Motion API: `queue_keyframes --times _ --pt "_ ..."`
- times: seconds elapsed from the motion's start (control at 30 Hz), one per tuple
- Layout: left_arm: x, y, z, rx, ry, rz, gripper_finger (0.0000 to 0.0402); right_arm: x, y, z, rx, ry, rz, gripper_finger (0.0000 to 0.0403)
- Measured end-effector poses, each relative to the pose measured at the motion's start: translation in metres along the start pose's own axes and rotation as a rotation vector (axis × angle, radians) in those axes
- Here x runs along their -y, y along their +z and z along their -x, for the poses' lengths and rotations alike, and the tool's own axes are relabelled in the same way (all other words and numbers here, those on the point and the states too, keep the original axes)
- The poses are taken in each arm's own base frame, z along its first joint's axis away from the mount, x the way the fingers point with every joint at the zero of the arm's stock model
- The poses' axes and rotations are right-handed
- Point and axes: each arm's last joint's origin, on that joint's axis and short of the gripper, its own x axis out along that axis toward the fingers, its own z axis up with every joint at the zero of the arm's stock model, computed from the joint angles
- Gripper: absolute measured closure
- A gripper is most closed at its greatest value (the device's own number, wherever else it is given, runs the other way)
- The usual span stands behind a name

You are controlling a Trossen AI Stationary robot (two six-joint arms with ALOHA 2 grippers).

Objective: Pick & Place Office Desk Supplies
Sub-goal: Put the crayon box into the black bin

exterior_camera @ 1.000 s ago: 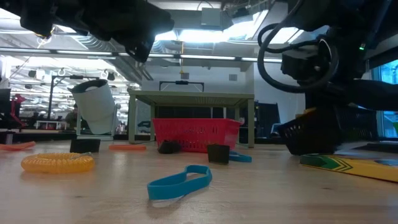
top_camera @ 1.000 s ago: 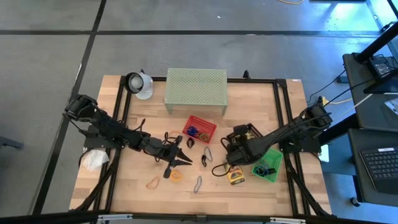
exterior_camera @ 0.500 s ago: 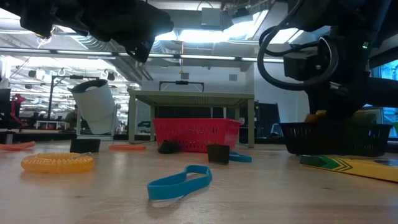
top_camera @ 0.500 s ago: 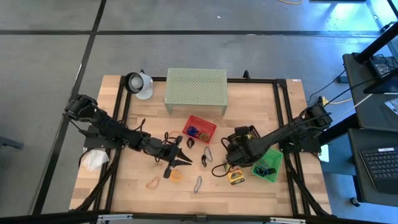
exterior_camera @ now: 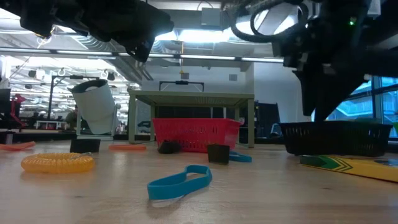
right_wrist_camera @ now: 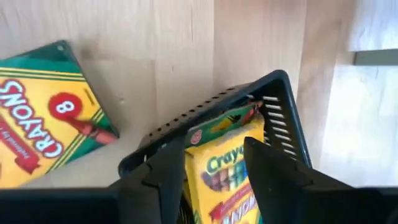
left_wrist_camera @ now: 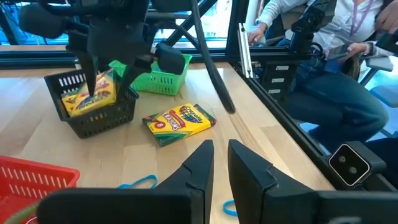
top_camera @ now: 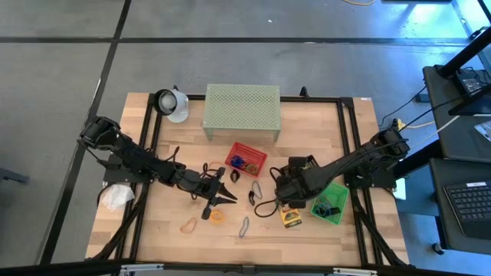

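Observation:
A yellow-and-green crayon box [right_wrist_camera: 230, 168] stands on end inside the black basket [right_wrist_camera: 273, 93], also seen in the left wrist view [left_wrist_camera: 93, 99]. My right gripper [right_wrist_camera: 217, 177] hangs open just above it, a finger on either side, touching nothing. A second crayon box [top_camera: 291, 217] lies flat on the table beside the basket. My left gripper [top_camera: 228, 198] hovers over the table's middle, fingers [left_wrist_camera: 202, 165] nearly together with nothing between them. A blue loop [exterior_camera: 180, 182], a yellow coil [exterior_camera: 57, 163] and an orange loop [top_camera: 189, 225] lie on the wood near the front.
A red basket [top_camera: 245, 159] with small items stands mid-table and a green basket [top_camera: 330, 203] at the right. The pale green perforated shelf [top_camera: 241, 109] stands at the back. A white wad [top_camera: 115, 198] lies at the left. People sit beyond the table's front edge.
My right gripper has risen from the black basket, leaving the crayon box inside it. The basket, tilted with one side up a second ago, now sits level on the table.

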Motion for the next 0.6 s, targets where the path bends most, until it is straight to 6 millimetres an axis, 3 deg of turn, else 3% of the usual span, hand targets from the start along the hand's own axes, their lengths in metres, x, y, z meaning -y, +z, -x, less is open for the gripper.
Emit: queue_keyframes --times 0.33,0.6 --pt "0.001 0.0 0.0 -0.005 -0.045 0.008 0.0358 0.002 0.008 0.018 -0.001 0.027 -0.068 0.0227" --pt "0.001 0.0 0.0 -0.006 -0.045 0.011 0.036 -0.015 0.021 0.067 0.153 0.067 -0.11 0.0227"
